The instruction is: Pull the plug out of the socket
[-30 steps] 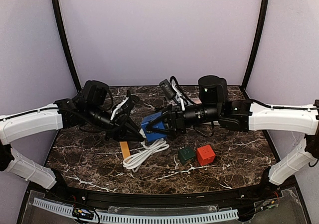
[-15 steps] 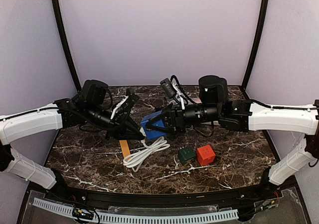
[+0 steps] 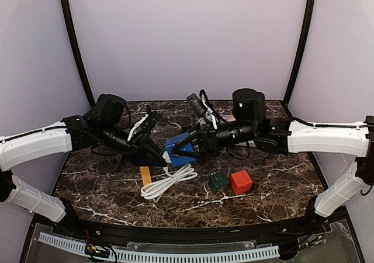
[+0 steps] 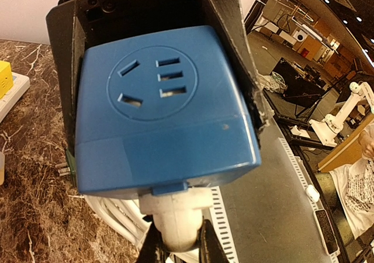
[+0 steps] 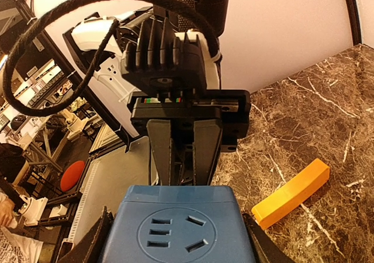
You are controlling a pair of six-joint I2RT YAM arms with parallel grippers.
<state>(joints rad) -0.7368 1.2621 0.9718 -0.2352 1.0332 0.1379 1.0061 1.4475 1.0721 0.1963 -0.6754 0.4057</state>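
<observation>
Plug gripped and socket braced; the pull itself is not yet made.

The blue socket cube (image 4: 163, 111) is held near the middle of the marble counter (image 3: 274, 175) by the right fingers (image 4: 231, 35), which are spread to the cube's width and pressed against two opposite sides. The white plug (image 4: 175, 213) is seen seated flush in the cube's lower face and is pinched by the left fingers (image 4: 205, 245), which are closed narrow on its neck. The white cable (image 3: 169, 181) is seen looped on the counter, beside an orange block (image 3: 146, 175). Both grasps are judged to be in place. The separation is judged still to be done, since no gap is shown between plug and cube.
</observation>
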